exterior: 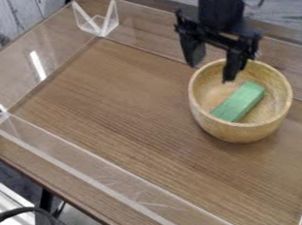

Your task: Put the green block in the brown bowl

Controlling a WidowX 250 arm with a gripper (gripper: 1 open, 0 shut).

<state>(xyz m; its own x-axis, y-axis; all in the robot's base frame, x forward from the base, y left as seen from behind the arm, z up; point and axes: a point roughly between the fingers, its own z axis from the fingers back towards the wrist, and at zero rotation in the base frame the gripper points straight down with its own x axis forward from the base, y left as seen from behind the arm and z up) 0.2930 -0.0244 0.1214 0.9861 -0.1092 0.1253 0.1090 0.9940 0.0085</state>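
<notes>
The green block (239, 102) lies flat inside the brown bowl (214, 123), a round wooden bowl at the right of the table. My gripper (214, 63) hangs above the bowl's far left rim, pointing down. Its two black fingers (191, 49) stand wide apart with nothing between them. It is clear of the block and the bowl.
The wooden table top (115, 117) is ringed by low clear acrylic walls (66, 169). A clear plastic bracket (97, 19) stands at the far left corner. A cable runs behind the arm at the back right.
</notes>
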